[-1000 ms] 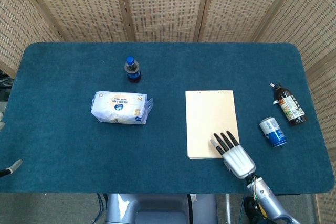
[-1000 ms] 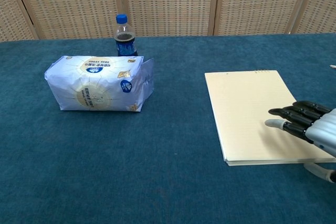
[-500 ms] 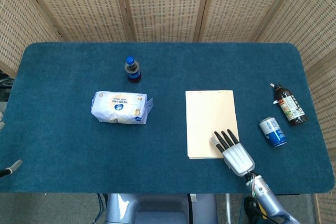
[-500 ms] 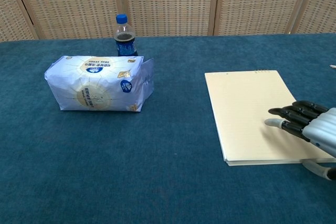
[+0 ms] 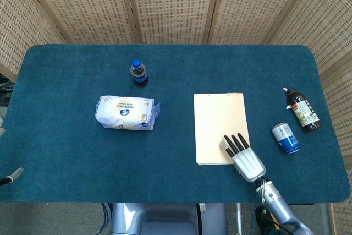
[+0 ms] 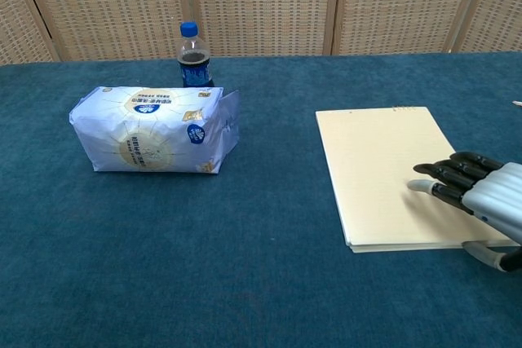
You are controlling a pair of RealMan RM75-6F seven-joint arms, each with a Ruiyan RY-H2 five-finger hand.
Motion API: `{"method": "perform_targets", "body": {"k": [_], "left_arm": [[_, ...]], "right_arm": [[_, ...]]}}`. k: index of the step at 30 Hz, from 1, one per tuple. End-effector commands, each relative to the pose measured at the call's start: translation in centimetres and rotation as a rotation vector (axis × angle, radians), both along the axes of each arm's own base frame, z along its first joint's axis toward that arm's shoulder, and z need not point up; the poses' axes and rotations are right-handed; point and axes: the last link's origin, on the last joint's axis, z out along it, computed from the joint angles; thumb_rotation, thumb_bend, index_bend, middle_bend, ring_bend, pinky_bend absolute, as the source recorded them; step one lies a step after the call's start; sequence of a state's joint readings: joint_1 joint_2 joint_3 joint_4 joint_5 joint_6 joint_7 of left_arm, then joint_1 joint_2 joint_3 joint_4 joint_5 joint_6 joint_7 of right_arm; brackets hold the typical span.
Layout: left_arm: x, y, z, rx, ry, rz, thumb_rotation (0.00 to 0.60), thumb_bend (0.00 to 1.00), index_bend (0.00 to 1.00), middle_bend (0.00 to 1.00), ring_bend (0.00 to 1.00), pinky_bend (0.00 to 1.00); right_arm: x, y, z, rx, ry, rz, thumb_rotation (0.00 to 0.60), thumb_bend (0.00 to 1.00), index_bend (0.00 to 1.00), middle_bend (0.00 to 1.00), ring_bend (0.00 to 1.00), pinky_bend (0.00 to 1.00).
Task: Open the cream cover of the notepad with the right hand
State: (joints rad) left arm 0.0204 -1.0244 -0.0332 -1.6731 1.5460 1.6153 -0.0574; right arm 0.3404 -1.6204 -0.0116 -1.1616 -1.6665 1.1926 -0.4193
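The notepad lies flat on the blue table with its cream cover closed. My right hand rests over its near right corner, black fingers stretched out on the cover and the thumb below the near edge of the pad. Nothing is gripped. At the far left edge of the head view only a grey tip of my left hand shows.
A white pack of tissues lies left of the pad, with a blue-capped cola bottle behind it. A blue can and a dark brown bottle lie right of the pad.
The notepad has slid slightly away and to the left under my right hand, which has moved a little with it. The cover stays closed.
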Motion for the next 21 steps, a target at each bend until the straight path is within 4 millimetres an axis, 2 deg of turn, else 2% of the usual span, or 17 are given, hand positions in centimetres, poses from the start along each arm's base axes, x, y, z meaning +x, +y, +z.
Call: {"method": "perform_targets", "body": {"k": [1, 4, 7, 21], "left_arm": [[0.0, 0.0, 0.0, -0.001, 0.000, 0.000, 0.600, 0.00, 0.00, 0.00, 0.00, 0.00], [0.0, 0.0, 0.0, -0.003, 0.001, 0.000, 0.600, 0.00, 0.00, 0.00, 0.00, 0.00], [0.0, 0.0, -0.1, -0.005, 0.002, 0.001, 0.600, 0.00, 0.00, 0.00, 0.00, 0.00], [0.0, 0.3, -0.3, -0.011, 0.008, 0.013, 0.600, 0.00, 0.00, 0.00, 0.00, 0.00]], "right_arm": [[0.3, -0.4, -0.2, -0.019, -0.011, 0.020, 0.600, 0.51, 0.08, 0.11, 0.01, 0.00], [0.7, -1.0, -0.3, -0.045, -0.037, 0.039, 0.600, 0.57, 0.11, 0.15, 0.05, 0.03], [1.1, -1.6, -0.4, -0.066, -0.057, 0.058, 0.600, 0.60, 0.12, 0.15, 0.05, 0.03], [2.8, -5.6, -1.6, -0.091, -0.050, 0.085, 0.600, 0.60, 0.12, 0.13, 0.05, 0.03]]}}
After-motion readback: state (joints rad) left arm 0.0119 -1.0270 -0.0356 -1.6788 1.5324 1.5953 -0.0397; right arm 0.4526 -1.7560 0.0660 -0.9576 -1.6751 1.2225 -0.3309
